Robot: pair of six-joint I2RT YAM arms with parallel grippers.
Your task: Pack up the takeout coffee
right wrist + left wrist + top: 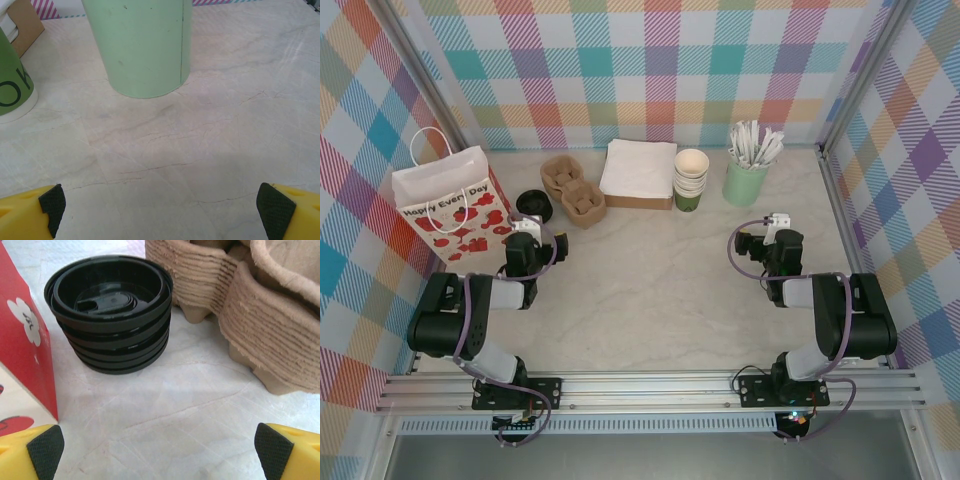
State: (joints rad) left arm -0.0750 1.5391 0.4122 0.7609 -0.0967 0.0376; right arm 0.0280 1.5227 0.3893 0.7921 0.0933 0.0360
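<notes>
No single takeout coffee cup is in view. A stack of cups [690, 180], dark green outside with cream rims, stands at the back centre; its bottom cup [12, 85] sits at the left edge of the right wrist view. My left gripper [525, 232] [160, 450] is open above bare table, just short of a stack of black lids [110, 315]. My right gripper [772, 228] [162, 210] is open too, with nothing between its fingers, facing the pale-green holder [142, 45] of white sticks.
A white paper bag [450, 205] with red prints stands at the left, next to the black lids [533, 205]. Brown pulp cup carriers [573, 188] [260, 315] and a box of white napkins [638, 170] line the back. The stick holder [745, 182] stands back right.
</notes>
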